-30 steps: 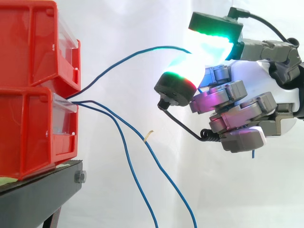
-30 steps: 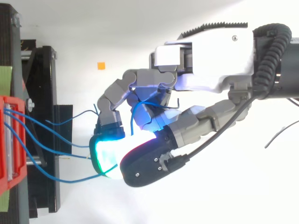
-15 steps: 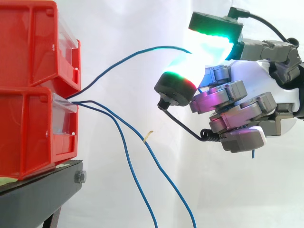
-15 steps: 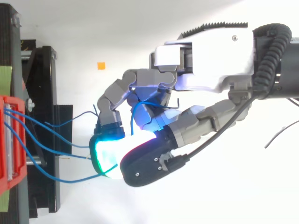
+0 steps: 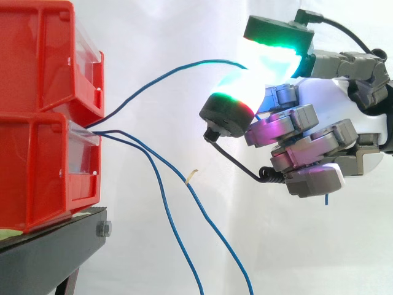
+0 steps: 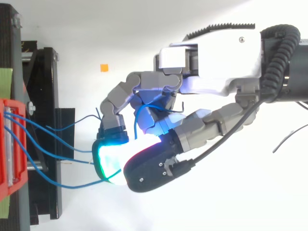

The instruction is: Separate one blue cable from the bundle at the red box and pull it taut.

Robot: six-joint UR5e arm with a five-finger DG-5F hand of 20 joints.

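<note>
Two stacked red boxes (image 5: pixel 43 117) stand on a black stand at the left. Several blue cables come out of the gap between them. One blue cable (image 5: pixel 166 75) arcs up and rightward into the pinch between two glowing fingertips (image 5: pixel 236 101) of the hand (image 5: pixel 344 117). It bows in a gentle curve rather than running straight. In the top view the same cable (image 6: pixel 79 185) runs from the red box (image 6: pixel 10 144) to the green-glowing fingertip (image 6: pixel 108 161) of the hand (image 6: pixel 216 72). The other fingers are curled, with a loop of blue cable among them.
Two other blue cables (image 5: pixel 175 227) hang loose from the boxes down past the stand (image 5: pixel 49 258). One carries a small pale tag (image 5: pixel 192 176). The white curtain lies behind. An orange mark (image 6: pixel 104 67) sits on the white floor in the top view.
</note>
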